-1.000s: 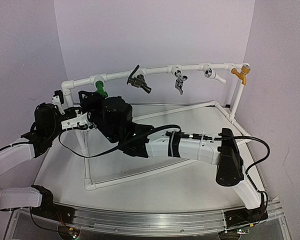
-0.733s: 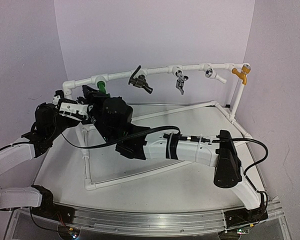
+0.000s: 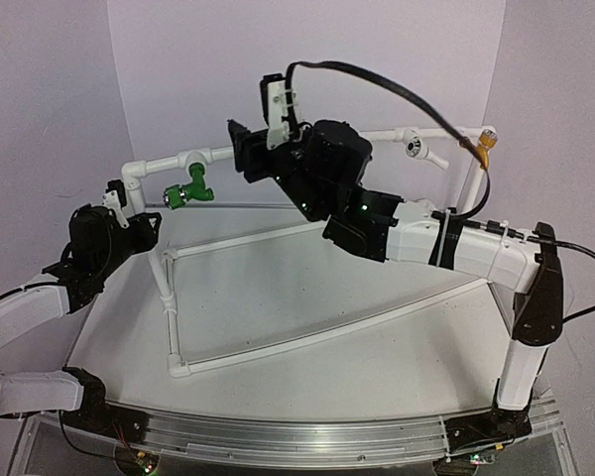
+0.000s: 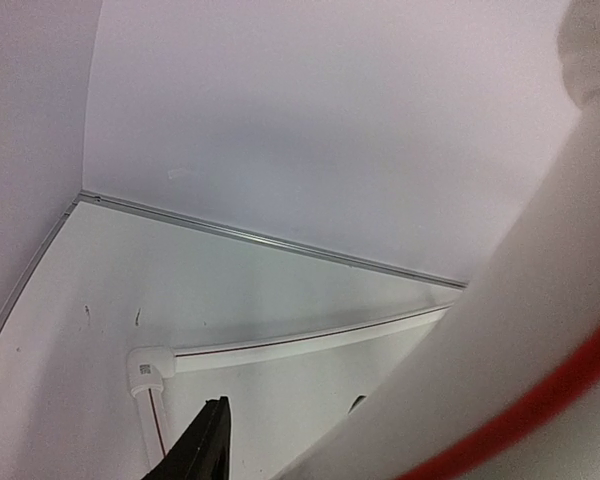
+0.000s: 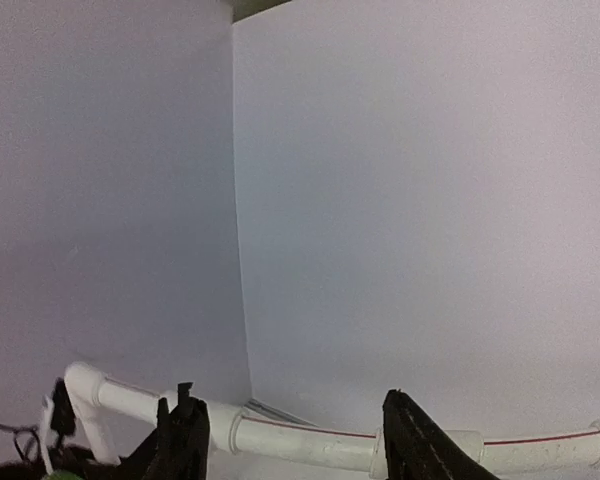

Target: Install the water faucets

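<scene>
The right arm (image 3: 466,248) blocks the pipe (image 3: 218,152) beside the green faucet (image 3: 190,188).

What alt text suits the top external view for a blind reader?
The right arm is raised over a white pipe rail, its right gripper at the rail's middle. A green faucet hangs from the rail's left part, near the left gripper; a white tap and an orange tap sit at its right end.

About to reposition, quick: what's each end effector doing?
Left end effector: open beside the white plastic pipe frame.
Right end effector: open, holding nothing.
</scene>
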Tool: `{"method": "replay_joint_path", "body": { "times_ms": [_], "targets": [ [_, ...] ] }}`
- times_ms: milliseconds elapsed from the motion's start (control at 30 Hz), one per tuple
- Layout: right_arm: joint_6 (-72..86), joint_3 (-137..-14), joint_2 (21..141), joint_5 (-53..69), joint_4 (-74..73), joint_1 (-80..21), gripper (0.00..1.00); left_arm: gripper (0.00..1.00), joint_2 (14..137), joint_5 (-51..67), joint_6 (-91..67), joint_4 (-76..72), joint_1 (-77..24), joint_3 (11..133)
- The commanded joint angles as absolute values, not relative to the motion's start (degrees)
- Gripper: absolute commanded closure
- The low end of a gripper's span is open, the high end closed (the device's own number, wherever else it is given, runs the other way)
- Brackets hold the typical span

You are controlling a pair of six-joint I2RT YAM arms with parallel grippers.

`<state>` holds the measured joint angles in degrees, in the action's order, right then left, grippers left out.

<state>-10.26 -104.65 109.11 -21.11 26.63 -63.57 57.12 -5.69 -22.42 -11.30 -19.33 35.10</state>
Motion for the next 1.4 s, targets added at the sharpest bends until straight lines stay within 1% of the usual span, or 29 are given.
{"method": "replay_joint_path", "body": {
  "times_ms": [0,67,167,333,567,700,800,1067,1233,1367],
  "targets": [
    [-34.08,-107.02,107.33,-11.92,9.42,-69.43,0.27,1.00,57.16,3.01,-34.18,-7.26,-21.01,34.92],
    [-41.43,-105.06,106.24,-13.01,8.18,-71.11,0.19,1.00,57.33,3.02,-34.10,-7.24,-21.01,34.92],
    [-51.12,-102.28,105.04,-14.51,8.09,-72.95,0.16,1.00,57.85,3.40,-33.98,-7.24,-21.01,35.08],
    [-63.66,-100.77,104.67,-17.16,8.01,-75.52,0.14,1.00,57.78,3.47,-33.95,-7.23,-21.01,35.00],
    [-74.20,-102.74,106.69,-20.15,7.90,-78.47,0.13,1.00,57.85,3.56,-33.84,-7.24,-21.01,35.07],
    [-89.14,-106.40,113.04,-29.30,11.08,-78.67,0.12,1.00,57.73,3.60,-33.76,-7.22,-21.01,35.07],
    [-96.34,-111.09,117.65,-32.57,15.60,-78.63,0.12,1.00,57.56,3.73,-33.61,-7.22,-21.03,34.98],
    [-103.18,-123.60,126.78,-34.85,17.33,-76.41,0.13,1.00,56.51,3.59,-33.81,-7.24,-21.02,34.47],
    [-108.74,-129.58,132.08,-36.18,21.39,-74.94,0.14,1.00,56.34,3.43,-33.93,-7.23,-20.93,34.28],
    [-107.91,-131.04,132.94,-36.88,22.10,-74.19,0.19,1.00,56.51,3.66,-33.93,-7.21,-20.92,34.44]
  ]
}}
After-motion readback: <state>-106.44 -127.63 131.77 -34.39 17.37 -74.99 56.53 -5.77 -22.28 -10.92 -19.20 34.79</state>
